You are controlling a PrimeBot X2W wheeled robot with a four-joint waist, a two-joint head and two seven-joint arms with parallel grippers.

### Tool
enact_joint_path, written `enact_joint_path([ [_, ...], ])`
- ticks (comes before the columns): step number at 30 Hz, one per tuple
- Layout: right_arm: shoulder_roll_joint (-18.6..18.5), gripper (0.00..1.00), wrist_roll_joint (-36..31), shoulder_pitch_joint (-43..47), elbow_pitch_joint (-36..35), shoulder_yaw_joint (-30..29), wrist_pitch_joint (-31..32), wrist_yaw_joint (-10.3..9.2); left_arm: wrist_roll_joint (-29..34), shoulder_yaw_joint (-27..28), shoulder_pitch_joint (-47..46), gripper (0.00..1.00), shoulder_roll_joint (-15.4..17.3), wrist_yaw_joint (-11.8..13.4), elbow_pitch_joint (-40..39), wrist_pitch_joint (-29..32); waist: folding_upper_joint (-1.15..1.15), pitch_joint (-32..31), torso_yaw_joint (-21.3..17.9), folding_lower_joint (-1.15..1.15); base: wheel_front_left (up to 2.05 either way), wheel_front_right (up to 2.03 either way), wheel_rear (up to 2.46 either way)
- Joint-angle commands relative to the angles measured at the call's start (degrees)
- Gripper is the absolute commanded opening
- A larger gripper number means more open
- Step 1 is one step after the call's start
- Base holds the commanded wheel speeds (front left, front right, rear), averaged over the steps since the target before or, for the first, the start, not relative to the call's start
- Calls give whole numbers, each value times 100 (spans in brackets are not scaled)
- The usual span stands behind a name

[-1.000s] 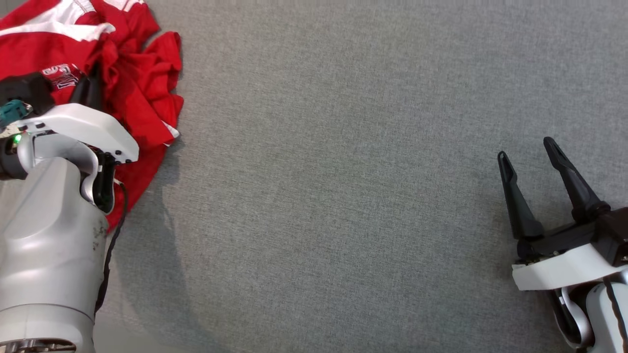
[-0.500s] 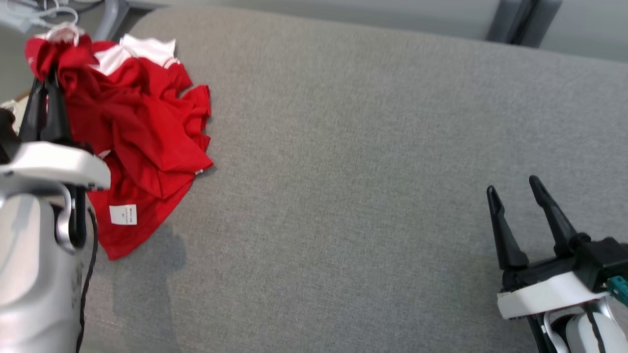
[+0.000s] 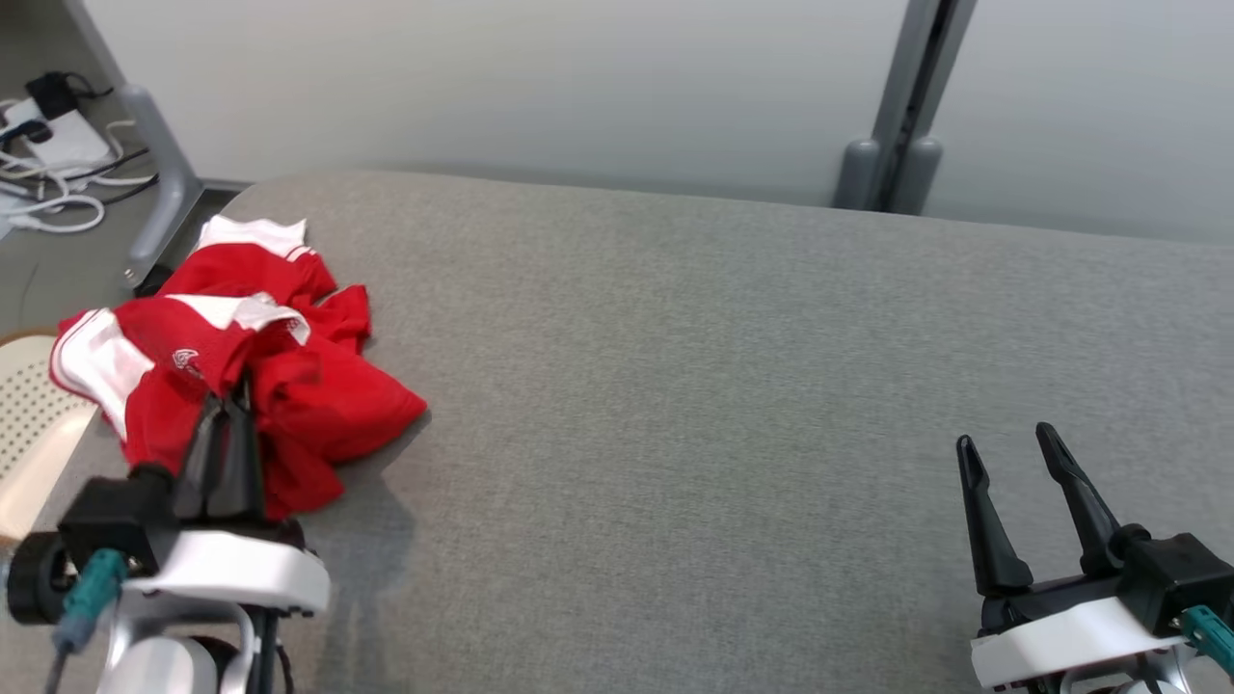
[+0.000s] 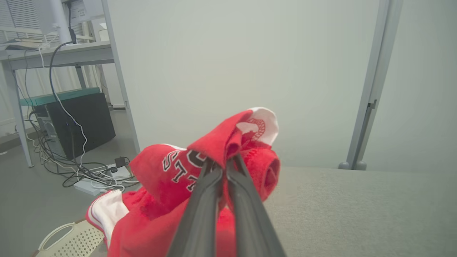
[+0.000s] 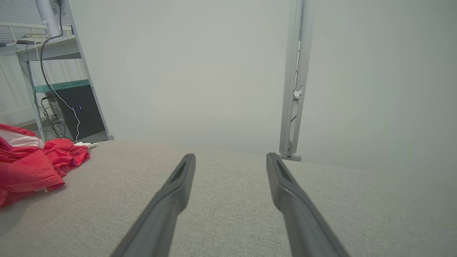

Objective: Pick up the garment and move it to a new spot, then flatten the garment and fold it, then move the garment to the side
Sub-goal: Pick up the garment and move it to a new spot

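Found crumpled red fabric garment with white trim heaped at left end of grey woven upholstered surface, one fold raised off the heap. Noted left gripper with both dark fingers pressed together, pinching that raised red fold beside the lettering. Noted right gripper at right over bare surface, well apart from garment, fingers spread, holding nothing.
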Motion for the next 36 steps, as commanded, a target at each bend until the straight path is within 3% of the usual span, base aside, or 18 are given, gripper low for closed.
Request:
enact_joint_path([
  [1, 16, 100, -25, 68, -25, -26, -29, 11, 18, -83, 157, 0, -47, 33, -212, 44, 0, -121, -202, 0, 0, 0, 0],
  [12, 81, 100, 73, -78, -81, -45, -39, 11, 76, -691, -80, 0, -326, -141, -627, 233, 0, 89, -1021, 0, 0, 0, 0],
  [21, 116, 100, 162, -264, -63, -129, -52, 11, 110, -1753, -1303, 0, -657, -610, -342, 294, 0, 539, -1953, 0, 0, 0, 0],
  [26, 147, 100, 254, -403, -60, -161, -61, 11, -55, -2314, -1837, 0, -730, -738, 131, 361, 0, 922, -2360, 0, 0, 0, 0],
  [34, 178, 100, 419, -558, -71, -146, -61, 11, -385, -2993, -2152, 0, -767, -806, 1451, 261, 0, 1298, -2569, 0, 0, 0, 0],
  [35, 180, 100, 415, -556, -68, -148, -62, 11, -445, -3058, -2170, 3, -771, -794, 1564, 229, 0, 1317, -2569, 0, 0, 0, 0],
  [36, 180, 100, 425, -562, -67, -159, -61, 11, -479, -3134, -2195, 64, -773, -770, 1666, 198, 0, 1331, -2554, 0, 0, 0, 0],
])
